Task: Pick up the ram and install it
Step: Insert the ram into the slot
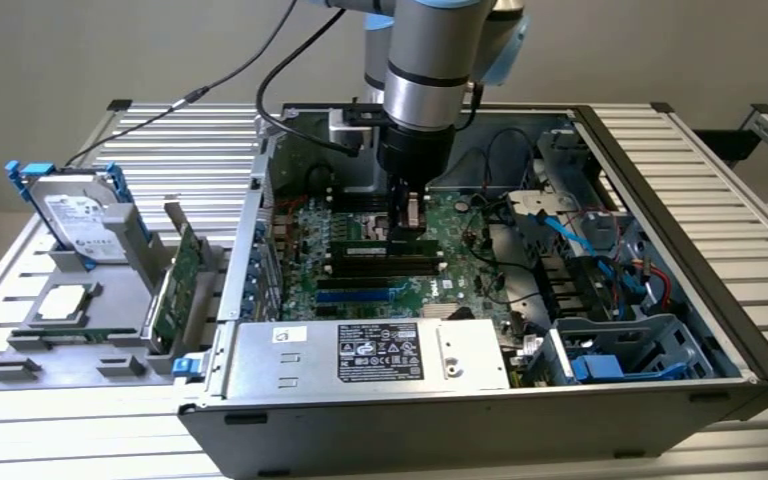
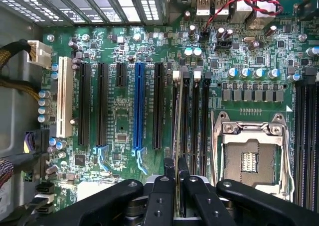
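Gripping the ram (image 2: 176,116) edge-on, the gripper (image 2: 175,166) has its two black fingers (image 2: 167,178) drawn almost together on the thin green stick, with only the board's thickness between them. The stick runs along the outermost of the four black memory slots (image 2: 197,116) that sit just beside the empty processor socket (image 2: 249,156), in the slot farthest from the socket. By my reading the pick-up is done and the stick has been brought into line with its slot. Whether it is pressed fully home cannot be told, since the white latches (image 2: 176,75) at the slot ends give no clear sign, and the grip has not been let go. On the far side of the ram from the socket stand a blue expansion slot (image 2: 139,106), several black ones and a white slot (image 2: 64,96). In the exterior view the arm reaches down into the open computer case (image 1: 491,440), the socket partly visible just left of the gripper. Well apart from the socket, the silver power supply (image 1: 371,355) carries a black-and-white label with rows of marks and fine print too small to read. Farther still from the socket, outside the case, the hard drive (image 1: 77,215) has a pale label that is equally unreadable. The motherboard's white silk-screen lettering cannot be made out either.
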Robot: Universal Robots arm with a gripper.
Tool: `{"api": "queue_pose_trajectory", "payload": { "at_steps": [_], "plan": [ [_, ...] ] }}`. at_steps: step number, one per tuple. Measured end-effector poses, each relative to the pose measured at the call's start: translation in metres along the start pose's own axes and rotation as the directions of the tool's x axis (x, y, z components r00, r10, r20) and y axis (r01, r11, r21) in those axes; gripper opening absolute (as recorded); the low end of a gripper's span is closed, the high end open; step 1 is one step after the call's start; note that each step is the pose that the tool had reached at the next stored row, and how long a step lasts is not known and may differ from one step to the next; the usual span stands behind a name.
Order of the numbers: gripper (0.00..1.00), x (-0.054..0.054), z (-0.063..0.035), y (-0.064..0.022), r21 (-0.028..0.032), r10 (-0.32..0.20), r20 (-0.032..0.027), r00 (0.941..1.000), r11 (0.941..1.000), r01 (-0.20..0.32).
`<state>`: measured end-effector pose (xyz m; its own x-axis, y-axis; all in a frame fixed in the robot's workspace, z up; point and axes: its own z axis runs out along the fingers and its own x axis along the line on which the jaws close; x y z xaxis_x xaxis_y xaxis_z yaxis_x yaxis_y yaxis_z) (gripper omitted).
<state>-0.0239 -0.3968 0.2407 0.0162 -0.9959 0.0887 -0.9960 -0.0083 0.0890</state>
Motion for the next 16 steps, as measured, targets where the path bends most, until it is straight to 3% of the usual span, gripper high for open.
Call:
{"api": "queue_pose_trajectory", "payload": {
  "at_steps": [7,13,16],
  "plan": [
    [0.14,-0.0001,0.0006,-0.0042,-0.0074,-0.009,-0.0006,1.0,0.9999,0.009],
    [0.14,-0.0003,0.0038,-0.0059,-0.0286,-0.032,-0.0074,0.9994,0.9991,0.032],
    [0.14,-0.0005,0.0056,-0.007,-0.0334,-0.043,-0.0109,0.999,0.9985,0.043]
  ]
}}
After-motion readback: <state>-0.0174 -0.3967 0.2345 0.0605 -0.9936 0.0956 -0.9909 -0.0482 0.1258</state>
